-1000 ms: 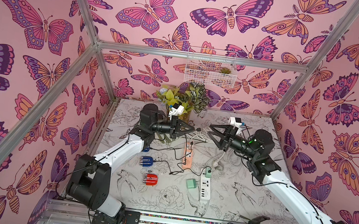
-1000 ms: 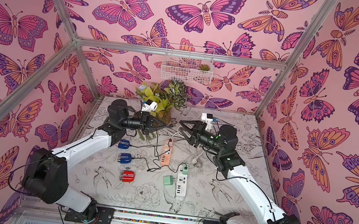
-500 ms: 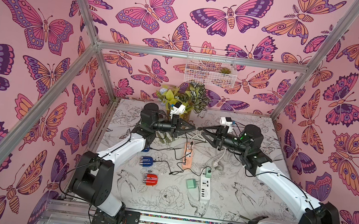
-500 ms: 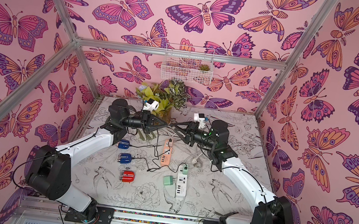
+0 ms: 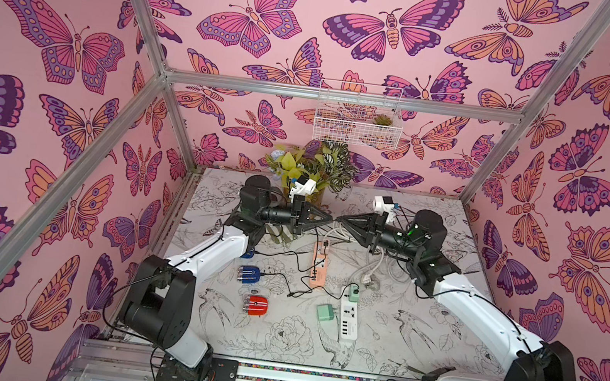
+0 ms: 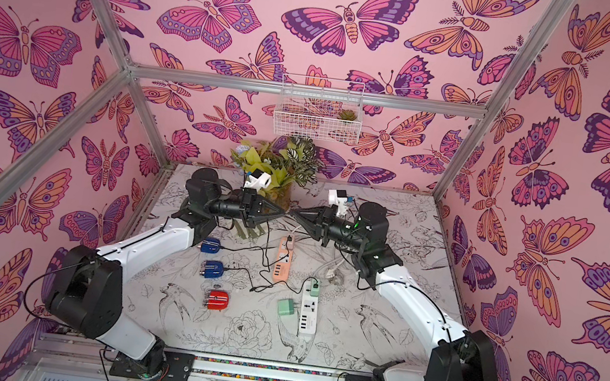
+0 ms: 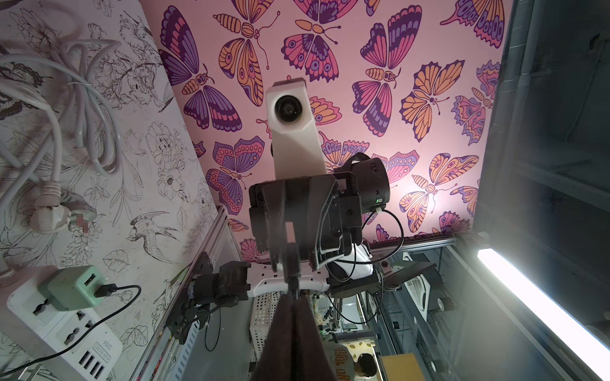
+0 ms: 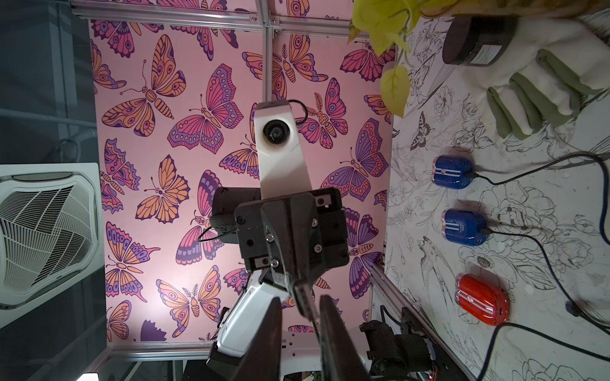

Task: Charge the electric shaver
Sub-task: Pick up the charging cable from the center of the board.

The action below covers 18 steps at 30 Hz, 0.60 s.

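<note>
A red electric shaver (image 5: pixel 256 305) (image 8: pixel 482 305) lies on the table with no cable in it. Two blue shavers (image 5: pixel 249 274) (image 5: pixel 247 252) beside it have black cables plugged in. Above the table's far middle, my left gripper (image 5: pixel 330 218) (image 7: pixel 292 297) is shut on a black cable plug (image 8: pixel 302 293) that sticks out past its tips. My right gripper (image 5: pixel 338 219) (image 8: pixel 298 316) faces it tip to tip. Its jaws stand a little apart on either side of that plug, with a gap showing on one side. The plug's cable (image 5: pixel 314 249) hangs down toward the orange power strip (image 5: pixel 320 266).
A white power strip (image 5: pixel 347 323) carries a green adapter (image 5: pixel 353 292); another green adapter (image 5: pixel 326 312) sits beside it. A black cable lies near the red shaver. A coiled white cord (image 5: pixel 373 266), a plant vase (image 5: pixel 314 172) and a glove (image 8: pixel 544 82) lie farther back.
My right arm has swung left until its tips meet the left gripper's, and its jaws have narrowed around the plug. The left arm has barely moved and stays shut.
</note>
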{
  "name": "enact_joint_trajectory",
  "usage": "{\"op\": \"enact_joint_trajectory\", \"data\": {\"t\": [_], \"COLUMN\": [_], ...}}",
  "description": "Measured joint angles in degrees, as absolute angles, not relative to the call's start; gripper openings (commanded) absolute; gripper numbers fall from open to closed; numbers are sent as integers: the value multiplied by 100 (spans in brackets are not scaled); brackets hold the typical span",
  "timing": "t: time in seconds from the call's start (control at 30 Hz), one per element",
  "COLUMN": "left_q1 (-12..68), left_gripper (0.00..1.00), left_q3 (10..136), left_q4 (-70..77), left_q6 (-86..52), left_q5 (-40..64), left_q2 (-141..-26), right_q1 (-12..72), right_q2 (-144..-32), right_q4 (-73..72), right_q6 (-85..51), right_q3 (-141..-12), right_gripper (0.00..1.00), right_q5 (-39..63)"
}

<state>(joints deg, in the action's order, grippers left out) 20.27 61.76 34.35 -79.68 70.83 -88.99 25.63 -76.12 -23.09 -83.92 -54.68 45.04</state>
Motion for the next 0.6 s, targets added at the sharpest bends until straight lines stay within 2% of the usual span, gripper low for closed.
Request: {"op": "enact_joint_trajectory", "data": {"t": [0.4,0.6], "left_q1": [2029,2027], "left_gripper": [0,0], "left_q3": [6180,6180], "left_q4": [3437,3437], "left_q6": [-8005,-8007], "left_q5": [7118,7118], "left_q2": [-8899,-8901], "right_q1": [2558,2558], "right_q2": [-7741,-7773], "right_q4": [-2294,-2296], "right_q6": [-8243,-8219], "right_q3": [-5590,-5636], "right_gripper": [21,4], "right_q5": [4508,4506]}}
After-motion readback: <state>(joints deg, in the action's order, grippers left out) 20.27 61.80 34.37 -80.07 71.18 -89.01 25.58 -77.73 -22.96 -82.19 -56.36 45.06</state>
